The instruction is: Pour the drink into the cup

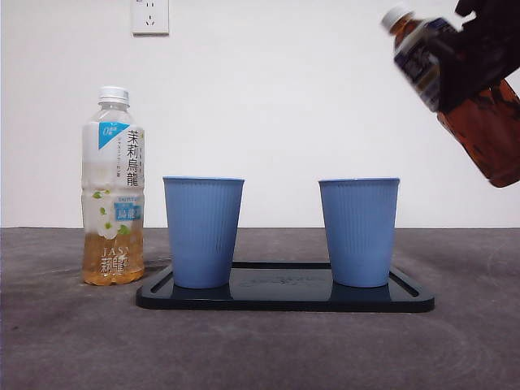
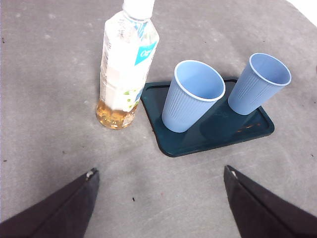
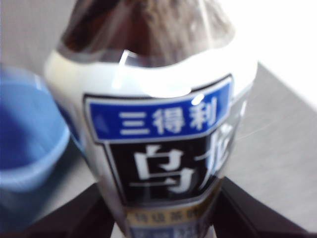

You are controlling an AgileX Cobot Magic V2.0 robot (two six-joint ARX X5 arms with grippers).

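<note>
My right gripper [image 1: 475, 61] is shut on a dark tea bottle [image 1: 455, 89] with a blue, black and white label [image 3: 168, 148]. The bottle hangs tilted in the air at the upper right, its white cap [image 1: 396, 16] on and pointing up-left, above and to the right of the right blue cup [image 1: 358, 231]. A second blue cup [image 1: 203, 231] stands at the left end of the dark tray [image 1: 284, 296]. Both cups [image 2: 192, 95] [image 2: 258, 83] are upright and look empty in the left wrist view. My left gripper [image 2: 158, 198] hovers open above the table, holding nothing.
A pale jasmine tea bottle [image 1: 113, 187], capped and about a quarter full, stands on the grey table [image 1: 65, 341] just left of the tray [image 2: 208, 134]. A wall socket [image 1: 150, 16] sits high on the white wall.
</note>
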